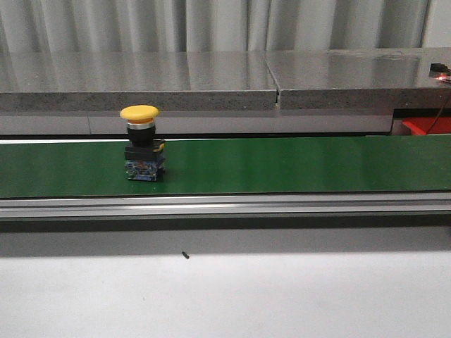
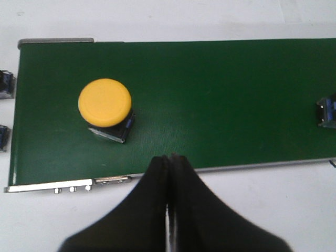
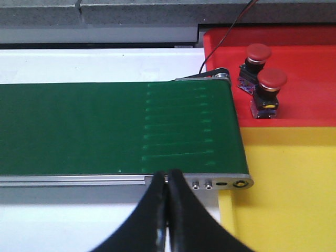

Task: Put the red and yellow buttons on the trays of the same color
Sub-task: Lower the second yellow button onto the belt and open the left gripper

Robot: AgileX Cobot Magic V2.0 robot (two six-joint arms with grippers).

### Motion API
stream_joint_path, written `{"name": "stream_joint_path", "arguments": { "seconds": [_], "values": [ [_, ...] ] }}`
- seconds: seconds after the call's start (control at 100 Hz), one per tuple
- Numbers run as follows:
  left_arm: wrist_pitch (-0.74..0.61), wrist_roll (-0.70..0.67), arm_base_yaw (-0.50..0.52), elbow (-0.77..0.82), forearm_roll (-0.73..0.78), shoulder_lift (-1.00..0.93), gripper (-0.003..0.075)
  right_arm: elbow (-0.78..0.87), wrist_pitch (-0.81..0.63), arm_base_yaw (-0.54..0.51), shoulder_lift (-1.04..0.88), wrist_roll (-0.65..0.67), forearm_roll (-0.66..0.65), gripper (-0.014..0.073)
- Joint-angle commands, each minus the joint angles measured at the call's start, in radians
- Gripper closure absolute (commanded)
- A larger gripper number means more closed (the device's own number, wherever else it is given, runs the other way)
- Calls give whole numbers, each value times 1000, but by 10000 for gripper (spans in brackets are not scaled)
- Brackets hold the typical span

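Note:
A yellow button (image 1: 140,114) with a black base stands upright on the green belt (image 1: 282,165), left of centre. The left wrist view shows this yellow button (image 2: 104,102) beyond my left gripper (image 2: 169,157), which is shut and empty over the belt's near edge. My right gripper (image 3: 167,173) is also shut and empty, above the belt's near rail. Two red buttons (image 3: 258,53) (image 3: 271,80) stand on the red tray (image 3: 310,100). The yellow tray (image 3: 294,189) lies beside the belt's end with nothing visible on it. Neither gripper appears in the front view.
A grey stone ledge (image 1: 211,81) runs behind the belt. An aluminium rail (image 1: 225,205) borders the belt's front. A small dark speck (image 1: 184,255) lies on the white table. Another black part (image 2: 326,112) sits at the belt's edge in the left wrist view. The red tray's corner (image 1: 426,125) shows far right.

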Motion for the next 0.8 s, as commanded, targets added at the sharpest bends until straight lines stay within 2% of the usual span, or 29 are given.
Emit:
{"name": "stream_joint_path", "arguments": {
  "seconds": [0.0, 0.41, 0.79],
  "values": [
    [-37, 5, -25, 8, -15, -67, 741, -25, -72, 0, -1, -5, -4, 655],
    [-37, 5, -37, 138, -31, -292, 741, -25, -72, 0, -1, -5, -4, 655],
    [-33, 5, -102, 159, -49, -417, 741, -25, -72, 0, -1, -5, -4, 655]
  ]
}}
